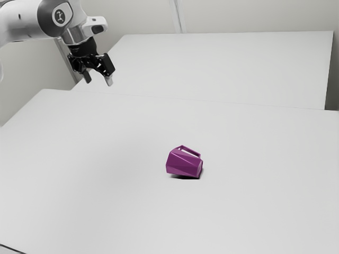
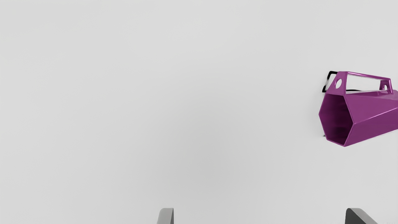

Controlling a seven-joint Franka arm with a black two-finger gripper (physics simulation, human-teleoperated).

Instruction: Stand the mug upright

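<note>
Mug [image 1: 184, 163] on its side, not upright: that is what I see from across the room, with the broad pale table [image 1: 79, 196] under it and plenty of bare surface around. The white arm [image 1: 21, 22] comes in from the exterior view's left, and its black gripper [image 1: 98, 80] hangs high and well apart from the mug. The fingers stand wide open, with nothing between them.

The mug is a faceted purple piece, wider at the mouth than at the base, its open end turned toward the arm's side. I'd guess it is light and stiff, something like hard plastic or glazed ware, so squeezing shouldn't dent it, though those smooth slanting faces might let pads slide toward the narrow end. It could roll from one flat to the next if nudged.

I would take hold of the body near the mouth, across two opposite faces, and tip it up so the base comes down flat. The handle [image 2: 368, 75] offers a thin bar to pinch, but the mug would probably swing from it. A bite on one wall at the rim [image 2: 349, 109] might serve too, kept gentle in case it chips.
</note>
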